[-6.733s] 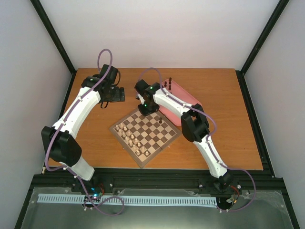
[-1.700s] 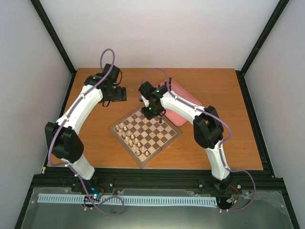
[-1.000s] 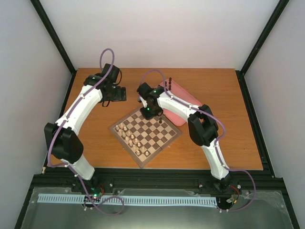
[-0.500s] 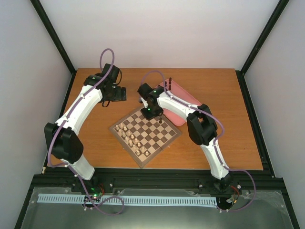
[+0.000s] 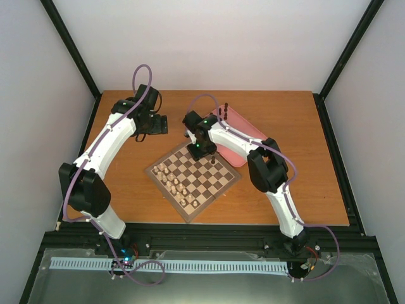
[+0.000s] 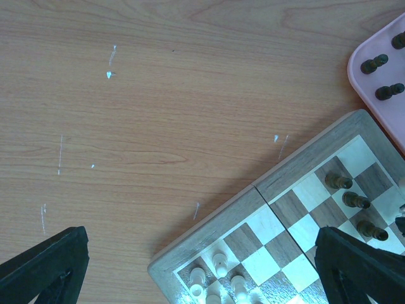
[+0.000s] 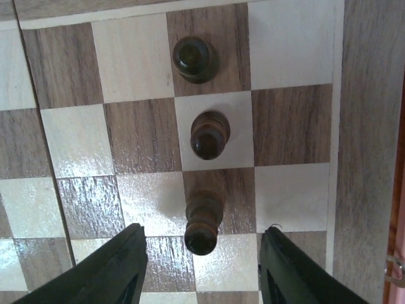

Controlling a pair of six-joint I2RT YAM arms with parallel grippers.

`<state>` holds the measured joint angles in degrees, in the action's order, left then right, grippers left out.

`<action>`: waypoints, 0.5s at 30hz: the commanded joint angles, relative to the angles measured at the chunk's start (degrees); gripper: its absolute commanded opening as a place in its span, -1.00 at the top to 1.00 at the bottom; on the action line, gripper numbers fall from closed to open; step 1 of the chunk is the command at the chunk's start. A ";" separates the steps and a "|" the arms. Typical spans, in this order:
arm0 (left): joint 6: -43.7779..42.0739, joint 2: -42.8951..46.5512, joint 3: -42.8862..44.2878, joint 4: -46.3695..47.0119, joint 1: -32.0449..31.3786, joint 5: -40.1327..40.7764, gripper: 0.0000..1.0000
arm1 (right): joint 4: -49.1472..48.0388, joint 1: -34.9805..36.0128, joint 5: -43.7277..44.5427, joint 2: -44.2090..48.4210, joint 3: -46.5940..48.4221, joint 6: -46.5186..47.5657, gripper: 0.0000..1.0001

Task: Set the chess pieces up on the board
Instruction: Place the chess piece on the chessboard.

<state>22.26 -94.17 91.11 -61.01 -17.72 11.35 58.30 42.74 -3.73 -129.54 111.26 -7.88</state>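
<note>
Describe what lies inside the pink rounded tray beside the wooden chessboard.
A few dark brown wooden chessmen stand in the tray's far corner. The white right arm crosses above it, hiding much of its floor.

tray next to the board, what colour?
The tray is plain pink, no pattern. It shows best in the top external view.

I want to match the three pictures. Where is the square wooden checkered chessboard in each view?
Top external: the square wooden checkered chessboard lies mid-table, turned like a diamond.
Left wrist: its corner fills the lower right.
Right wrist: its squares fill almost the whole picture.
Shared landmark: dark brown wooden chess pieces standing by the board's edge.
</note>
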 commanded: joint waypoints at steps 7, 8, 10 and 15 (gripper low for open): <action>-0.20 0.72 0.03 0.45 0.49 0.45 -1.00 | 0.86 -1.59 1.50 10.26 0.76 0.20 -0.19; -0.15 0.69 0.03 0.46 0.49 0.37 -0.99 | 1.04 -2.49 1.37 10.42 1.64 -0.23 -0.19; -0.03 0.71 0.10 0.52 0.48 0.10 -0.99 | 0.92 -4.42 1.10 10.13 3.13 -1.08 -0.19; 0.15 0.76 0.43 0.54 0.49 -0.11 -0.99 | 2.16 -8.44 3.57 3.96 10.39 -2.01 -0.17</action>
<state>22.26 -94.17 91.11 -61.01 -17.72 11.31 59.00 37.32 -3.11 -121.21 116.60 -8.51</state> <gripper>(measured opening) 0.997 0.587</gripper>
